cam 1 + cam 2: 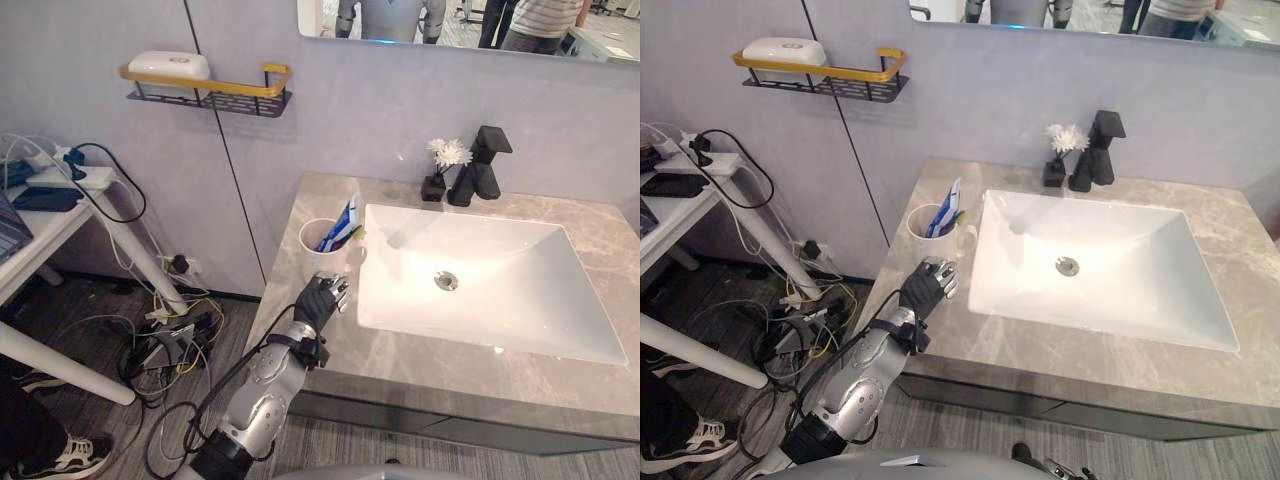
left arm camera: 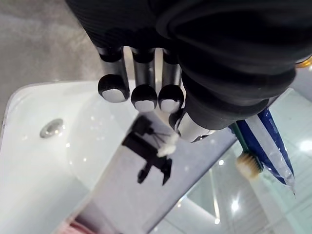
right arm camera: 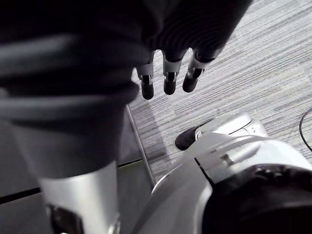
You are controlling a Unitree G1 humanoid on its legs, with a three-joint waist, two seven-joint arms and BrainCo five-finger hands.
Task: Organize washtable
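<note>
1. At the front-left edge of the worktop (image 1: 450,370), the left robot hand (image 1: 320,300) sits low over the stone. Its fingers and thumb are at the white cup, by its handle side.
2. At 12 o'clock from it, just beside the fingers, stands the white cup (image 1: 320,248). I cannot tell whether they touch. The cup stands upright and carries a blue-and-white toothpaste tube (image 1: 343,222) and a toothbrush (image 2: 246,165).
3. At 2 o'clock lies the white basin (image 1: 500,290). Beyond it, near 1 o'clock, are a flower vase (image 1: 436,180) and a black tap (image 1: 480,165).
4. At 11 o'clock, well apart on the wall, a shelf (image 1: 240,95) holds a soap box (image 1: 170,65).
5. The right robot hand (image 3: 168,73) hangs over the floor (image 3: 253,63), fingers straight and empty.
6. The step in hand, as I judge it, concerns the cup, which is already loaded.
7. If the cup is to be shifted, the next move calls for fingers and thumb to be closed on it, keeping it upright and clear of the basin rim.
</note>
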